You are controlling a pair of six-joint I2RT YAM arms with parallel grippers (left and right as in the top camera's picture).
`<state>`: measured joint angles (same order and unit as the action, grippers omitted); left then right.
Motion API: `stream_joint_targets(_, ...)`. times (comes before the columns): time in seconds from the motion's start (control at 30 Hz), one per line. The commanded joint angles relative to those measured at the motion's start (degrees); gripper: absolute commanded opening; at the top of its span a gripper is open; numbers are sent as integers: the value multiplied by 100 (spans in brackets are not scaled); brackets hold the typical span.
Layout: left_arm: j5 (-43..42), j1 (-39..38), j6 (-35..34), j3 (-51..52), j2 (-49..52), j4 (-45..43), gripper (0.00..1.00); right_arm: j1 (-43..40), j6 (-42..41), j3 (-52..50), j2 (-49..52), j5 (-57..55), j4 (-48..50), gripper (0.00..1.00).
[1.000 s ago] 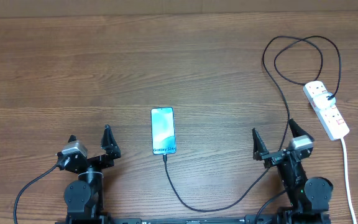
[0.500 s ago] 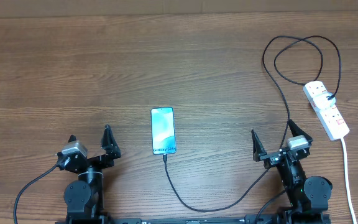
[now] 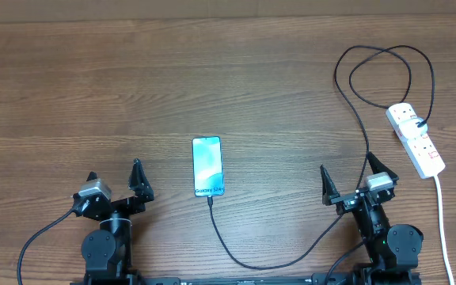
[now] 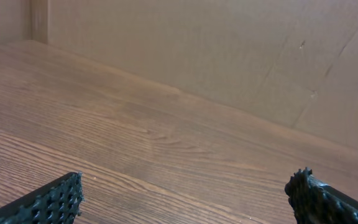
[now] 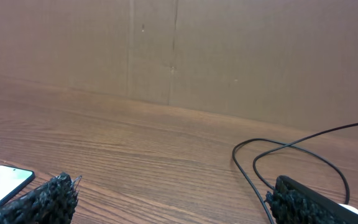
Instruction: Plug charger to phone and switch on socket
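Phone [image 3: 207,166]: lies flat on the table [image 3: 212,79], near the middle and a little towards the near edge, screen lit and facing up, long side running near to far; in the right wrist view 1 corner of it [image 5: 2,183] shows at the lower left.
Charger [image 3: 369,146]: thin black cable; 1 end meets the near short edge of the phone, then the cable curves along the near edge, rises past the right gripper, makes a wide loop at the far right and ends at a white plug sitting on the socket; the loop also shows in the right wrist view [image 5: 247,168].
Socket [image 3: 416,139]: white power strip at the right side of the table, angled, well apart from the phone; whether its small red switches are on or off cannot be told.
White cord [image 3: 442,222]: runs from the near end of the socket towards the near right edge.
Left gripper [image 3: 115,170]: near left, fingers [image 4: 48,202] spread wide, nothing between them, only bare wood ahead.
Right gripper [image 3: 347,163]: near right, between phone and socket, fingers [image 5: 48,199] spread wide, nothing held.
Backdrop: brown cardboard wall [image 4: 229,50] at the far edge.
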<state>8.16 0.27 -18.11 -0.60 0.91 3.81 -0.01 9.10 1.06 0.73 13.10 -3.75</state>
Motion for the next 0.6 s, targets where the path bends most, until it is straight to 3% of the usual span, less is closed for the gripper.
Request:
stream_joint_targets(0.0, -28, 46, -74, 31, -55, -9, 99, -11, 37, -61, -57, -13, 17, 100)
stream_joint_targets(0.57, -26, -57, -74, 33, -72, -20, 100, -11, 37, -61, -57, -13, 20, 100)
